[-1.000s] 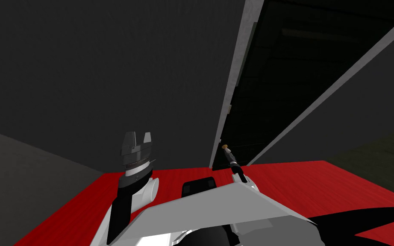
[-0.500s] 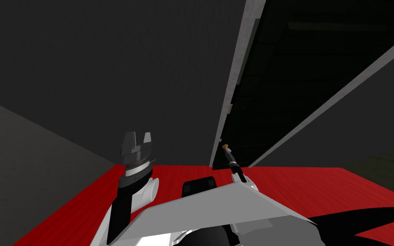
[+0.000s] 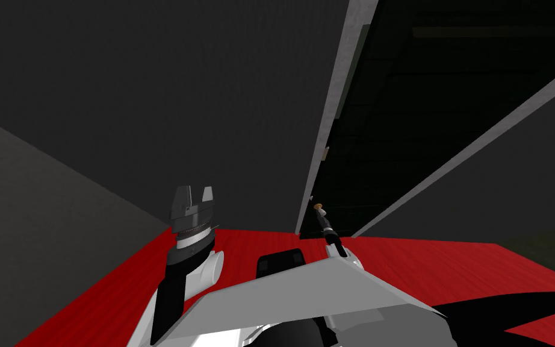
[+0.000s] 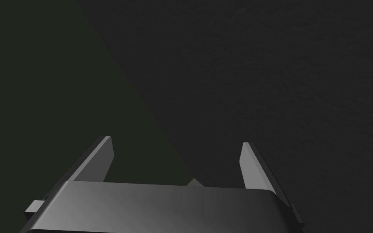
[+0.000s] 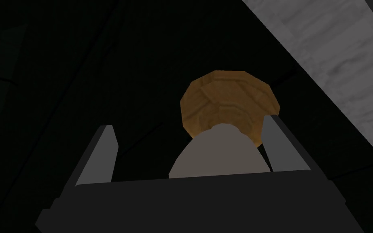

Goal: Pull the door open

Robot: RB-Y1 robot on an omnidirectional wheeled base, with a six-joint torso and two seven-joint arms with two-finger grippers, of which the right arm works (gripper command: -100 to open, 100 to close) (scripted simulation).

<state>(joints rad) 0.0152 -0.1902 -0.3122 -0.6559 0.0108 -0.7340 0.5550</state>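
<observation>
The door (image 3: 427, 90) is a big dark flat thing, close ahead and a bit to the right, standing at the end of the red floor (image 3: 439, 265). A light grey frame (image 3: 330, 120) runs up its left side, and a dark grey wall (image 3: 150, 90) is to the left of that. The knob (image 5: 218, 155) is low on the door's left side, close to the frame. It is a pale round lump that sticks out toward me, with a brown round plate (image 5: 228, 101) behind it. The right gripper (image 5: 189, 123) is at the knob. Its two fingers are spread apart, one on each side of the knob, and they are not squeezing it. The knob sits close to one finger, with a gap at the other. The left gripper (image 3: 195, 190) is held up on the left, well apart from the door, with its fingers spread and nothing in them. I think the door is stiff and heavy, so it will swing slowly around its right side. The knob is the only good place to hold. It looks smooth and round, so I think it could slip out. The fingers should close tight on the pale lump before any pull, and the pull should be slow.
</observation>
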